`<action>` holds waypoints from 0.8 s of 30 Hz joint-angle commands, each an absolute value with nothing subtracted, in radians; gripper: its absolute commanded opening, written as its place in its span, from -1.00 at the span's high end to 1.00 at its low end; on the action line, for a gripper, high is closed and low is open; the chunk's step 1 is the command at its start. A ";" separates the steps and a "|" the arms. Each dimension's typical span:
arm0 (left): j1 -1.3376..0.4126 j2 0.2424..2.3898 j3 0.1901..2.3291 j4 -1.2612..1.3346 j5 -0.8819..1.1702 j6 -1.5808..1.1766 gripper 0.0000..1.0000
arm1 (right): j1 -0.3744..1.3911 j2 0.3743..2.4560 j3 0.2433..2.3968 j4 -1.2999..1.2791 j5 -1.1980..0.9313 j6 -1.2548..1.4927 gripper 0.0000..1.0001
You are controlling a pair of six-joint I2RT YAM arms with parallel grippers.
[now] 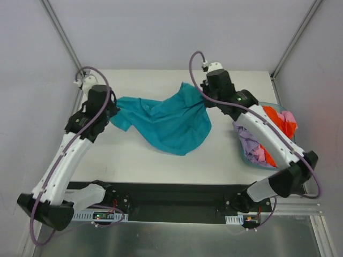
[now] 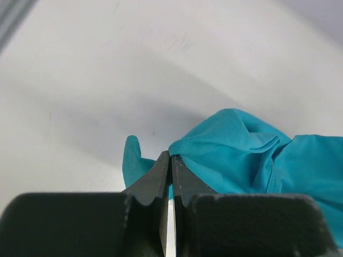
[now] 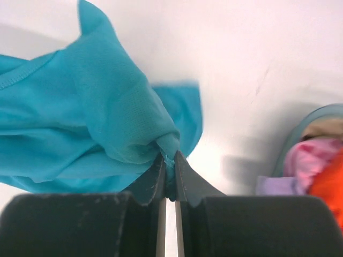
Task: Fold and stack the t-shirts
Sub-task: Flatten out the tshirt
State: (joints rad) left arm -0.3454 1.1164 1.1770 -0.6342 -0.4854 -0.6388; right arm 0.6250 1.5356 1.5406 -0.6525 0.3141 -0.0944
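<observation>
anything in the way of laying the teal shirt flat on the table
Nothing visible. The left tool and right tool both pinch the teal shirt, the table near it is bare, and the clothes basket sits off to the right.

Soft cloth seen against matt, hard surfaces.
The teal t-shirt is shown as fine-knit, matt cloth; the table is seen smooth and matt white; the gripper fingers are rendered in dull, grainy black plastic.
</observation>
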 commanded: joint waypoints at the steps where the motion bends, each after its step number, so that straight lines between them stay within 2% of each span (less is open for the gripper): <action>1: -0.341 0.918 1.379 -0.623 -0.535 -0.542 1.00 | 0.621 1.300 1.687 -0.615 0.371 -0.161 0.89; 6: -0.341 0.793 1.557 -0.562 -0.308 -0.468 1.00 | 0.623 1.122 1.778 -0.584 0.208 -0.204 0.88; 12: -0.341 0.733 1.704 -0.525 -0.210 -0.428 1.00 | 0.624 0.984 1.832 -0.537 -0.033 -0.166 0.93; 15: -0.341 0.718 1.739 -0.520 -0.150 -0.423 1.00 | 0.624 0.945 1.824 -0.497 -0.081 -0.155 0.93; 19: -0.341 0.747 1.750 -0.509 -0.140 -0.422 1.00 | 0.623 0.965 1.833 -0.495 -0.035 -0.166 0.85; 22: -0.341 0.802 1.723 -0.511 -0.204 -0.408 1.00 | 0.621 1.005 1.798 -0.479 0.067 -0.179 0.78; 24: -0.341 0.837 1.668 -0.509 -0.324 -0.405 1.00 | 0.623 1.072 1.772 -0.476 0.180 -0.196 0.77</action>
